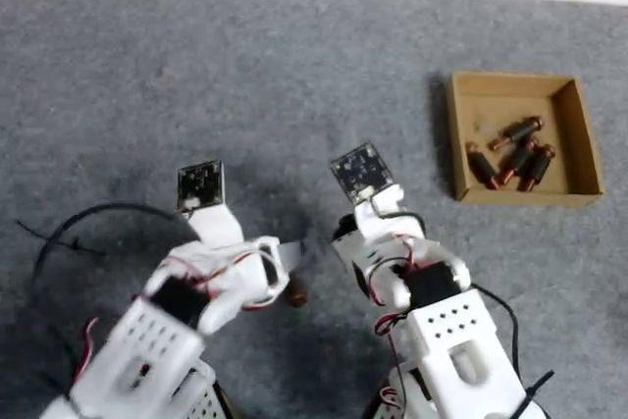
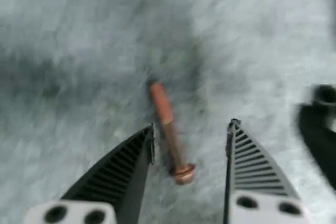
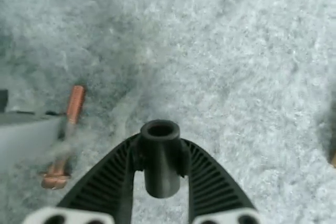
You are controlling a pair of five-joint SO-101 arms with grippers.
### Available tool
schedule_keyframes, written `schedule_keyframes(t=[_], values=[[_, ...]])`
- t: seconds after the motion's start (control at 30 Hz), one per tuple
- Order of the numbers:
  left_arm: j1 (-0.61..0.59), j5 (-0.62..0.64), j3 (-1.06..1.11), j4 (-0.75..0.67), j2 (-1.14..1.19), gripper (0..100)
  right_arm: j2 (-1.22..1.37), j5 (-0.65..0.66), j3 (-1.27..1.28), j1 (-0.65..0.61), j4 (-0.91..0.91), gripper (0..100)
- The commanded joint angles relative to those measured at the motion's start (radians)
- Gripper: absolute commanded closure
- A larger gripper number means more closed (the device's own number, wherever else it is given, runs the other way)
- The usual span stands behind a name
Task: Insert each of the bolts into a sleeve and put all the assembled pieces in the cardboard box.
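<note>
A copper bolt [image 2: 167,129] lies flat on the grey carpet between the fingers of my open left gripper [image 2: 190,129], its flanged head towards the wrist. In the high view the bolt's head [image 1: 297,295] peeks out beside the left gripper [image 1: 287,267]. My right gripper [image 3: 160,145] is shut on a black sleeve [image 3: 160,169], held upright with its bore facing the camera. The same bolt [image 3: 65,129] lies just to one side of it. The cardboard box [image 1: 461,134] sits at the far right and holds several assembled pieces [image 1: 510,154].
Both arms stand close together at the near edge, with the right gripper [image 1: 345,231] a short way from the left one. The left arm's black cable [image 1: 69,233] loops over the carpet at the left. Open carpet lies between the arms and the box.
</note>
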Motion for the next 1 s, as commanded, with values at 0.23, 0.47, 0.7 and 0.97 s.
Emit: schedule_keyframes(t=[0.23,0.47,0.7,0.97], values=[[0.128,0.107,-0.15,0.005,0.473,78,-0.024,-0.008,0.025,0.042,-0.085,99.5],[0.127,0.103,-0.177,-0.098,0.667,79,-0.024,-0.008,0.025,0.042,-0.085,99.5],[0.125,0.101,-0.286,-0.06,0.839,79,-0.024,-0.008,0.025,0.042,-0.085,99.5],[0.122,0.1,-0.354,0.041,0.891,79,-0.024,-0.008,0.027,0.042,-0.085,99.5]])
